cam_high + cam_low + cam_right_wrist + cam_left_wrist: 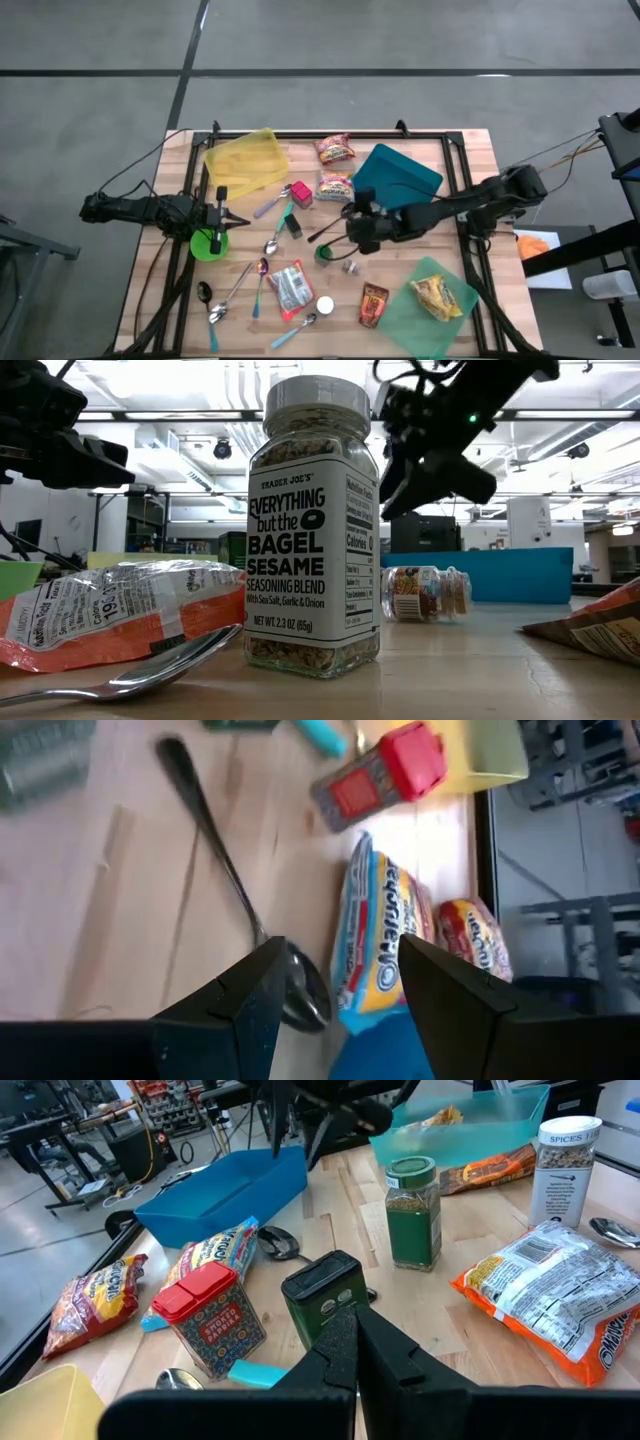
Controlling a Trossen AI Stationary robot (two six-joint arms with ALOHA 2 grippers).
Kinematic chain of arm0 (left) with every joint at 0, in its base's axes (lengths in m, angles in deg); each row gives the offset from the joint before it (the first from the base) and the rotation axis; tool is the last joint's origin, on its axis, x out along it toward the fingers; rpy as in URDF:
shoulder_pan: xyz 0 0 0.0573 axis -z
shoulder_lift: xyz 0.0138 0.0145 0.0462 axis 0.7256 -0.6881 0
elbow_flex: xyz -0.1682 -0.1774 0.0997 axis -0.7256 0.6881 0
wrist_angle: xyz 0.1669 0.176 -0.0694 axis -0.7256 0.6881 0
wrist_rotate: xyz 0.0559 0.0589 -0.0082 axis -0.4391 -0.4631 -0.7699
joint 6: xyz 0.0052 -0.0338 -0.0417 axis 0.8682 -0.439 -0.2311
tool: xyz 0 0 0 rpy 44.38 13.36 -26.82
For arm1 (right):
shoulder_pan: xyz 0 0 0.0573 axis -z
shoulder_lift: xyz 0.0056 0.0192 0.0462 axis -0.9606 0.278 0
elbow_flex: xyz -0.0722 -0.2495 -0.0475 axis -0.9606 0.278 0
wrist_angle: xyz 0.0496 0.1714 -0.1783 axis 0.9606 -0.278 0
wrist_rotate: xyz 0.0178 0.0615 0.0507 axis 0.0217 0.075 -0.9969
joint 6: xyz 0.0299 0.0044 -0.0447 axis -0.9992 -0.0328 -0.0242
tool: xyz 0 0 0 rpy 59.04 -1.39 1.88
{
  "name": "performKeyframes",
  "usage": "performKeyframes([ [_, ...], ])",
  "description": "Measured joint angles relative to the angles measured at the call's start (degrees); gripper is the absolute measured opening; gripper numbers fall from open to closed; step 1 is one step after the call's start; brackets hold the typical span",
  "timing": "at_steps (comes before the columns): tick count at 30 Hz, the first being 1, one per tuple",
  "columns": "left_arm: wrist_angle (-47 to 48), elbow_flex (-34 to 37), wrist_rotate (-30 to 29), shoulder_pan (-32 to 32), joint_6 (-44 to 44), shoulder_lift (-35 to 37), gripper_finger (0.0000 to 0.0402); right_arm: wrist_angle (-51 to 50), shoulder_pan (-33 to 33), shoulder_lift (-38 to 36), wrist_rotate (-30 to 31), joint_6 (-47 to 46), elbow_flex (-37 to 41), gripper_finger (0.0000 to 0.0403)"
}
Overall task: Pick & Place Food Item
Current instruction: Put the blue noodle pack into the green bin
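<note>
A blue-and-yellow snack bag (335, 186) (375, 955) lies flat on the wooden table beside a red-orange snack bag (334, 149). My right gripper (352, 216) (340, 955) hovers open above the table's middle, slanting down toward the left. In the right wrist view the blue-and-yellow bag's end and the bowl of a black spoon (215, 850) show between its fingers, below them. My left gripper (222, 212) (355, 1335) waits shut at the left, above a green bowl (208, 243).
A teal bin (400, 178) sits just beyond my right gripper and a yellow bin (245, 160) at the far left. Near it are a red tin (385, 770), a dark green tin (325, 1290), a green spice jar (413, 1215), an orange-white packet (290, 288), a seasoning jar (313, 530), several spoons (235, 290) and a green tray (465, 300) with a chip bag.
</note>
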Motion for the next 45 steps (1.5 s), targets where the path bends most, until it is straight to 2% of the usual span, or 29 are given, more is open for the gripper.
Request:
performKeyframes([
  [5, 0.0, 0.02, 0.0, 0.0, 0.0, 0.0, 0.0, -8.3, 1.45, 4.99, 0.08, 0.47, -4.91, 0.0193],
  [13, -0.01, 0.02, 0.02, 0.01, 0.02, 0.0, 0.0, -10.95, 3.64, 11.73, -0.36, -0.09, -11.74, 0.0193],
  [16, 0.0, 0.02, 0.02, 0.0, 0.0, 0.0, 0.0, -15.17, 4.12, 13.79, -0.38, 0.02, -13.96, 0.0193],
  [18, 0.0, 0.02, 0.02, 0.0, 0.0, 0.0, 0.0, -17.78, 4.82, 14.96, -0.48, -3.25, -15.14, 0.0193],
  [23, 0.0, 0.0, 0.02, 0.02, 0.0, 0.0, 0.0, -19.53, 6.37, 15.14, -0.35, -6.91, -15.98, 0.0199],
  [31, 0.0, 0.02, 0.02, 0.0, 0.0, 0.0, 0.0, -19.48, 8.38, 15.15, 1.09, -3.58, -15.47, 0.0254],
  [40, 0.0, 0.0, 0.0, 0.02, 0.0, 0.0, 0.0, -18.63, 9.31, 17.69, 1.91, -1.26, -13.47, 0.0258],
  [45, 0.0, 0.0, 0.02, 0.01, 0.01, 0.0, 0.0, -17.57, 9.54, 21.06, 4.6, 1.86, -13.77, 0.0258],
])
